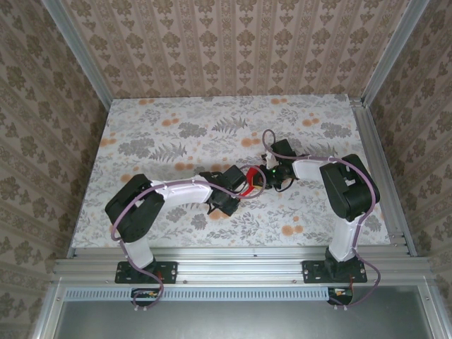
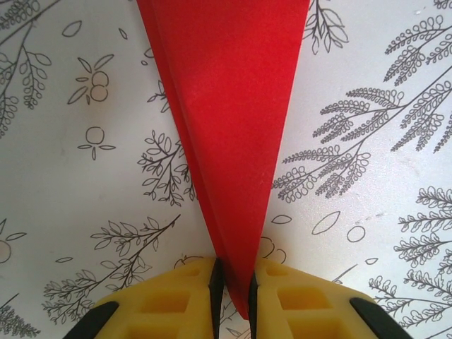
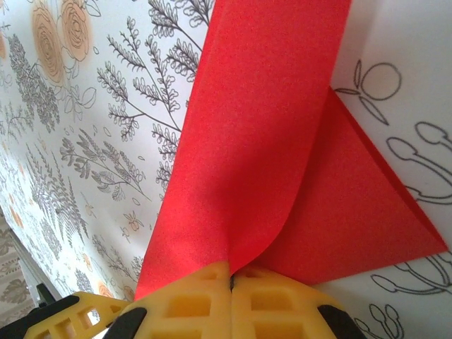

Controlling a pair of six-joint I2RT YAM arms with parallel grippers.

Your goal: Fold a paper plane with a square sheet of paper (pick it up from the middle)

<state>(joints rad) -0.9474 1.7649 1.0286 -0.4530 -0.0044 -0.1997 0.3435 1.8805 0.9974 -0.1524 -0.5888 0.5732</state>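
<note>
Paper plane (image 2: pixel 233 141), thin, light and floppy, spans between both claws: left claw (image 2: pixel 233 275) pinches its narrow tip, right claw (image 3: pixel 232 275) is pressed together on the wider folds. Grip creases, likely stiffest.

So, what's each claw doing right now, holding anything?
Left gripper: closed on the red paper plane, at its pointed tip.
Right gripper: closed on the same plane.

The narrow, pointed red paper plane (image 2: pixel 229 120) is thin matt paper, finely grainy. My left pincer's blocky yellow fingers (image 2: pixel 169 304), bottom of the frame, are smooth moulded plastic edged in dull black. The white floral table cover (image 2: pixel 367 212) looks smooth, faintly glossy. Top view: the silver frame rails (image 1: pixel 233 270) are satin metal.
</note>
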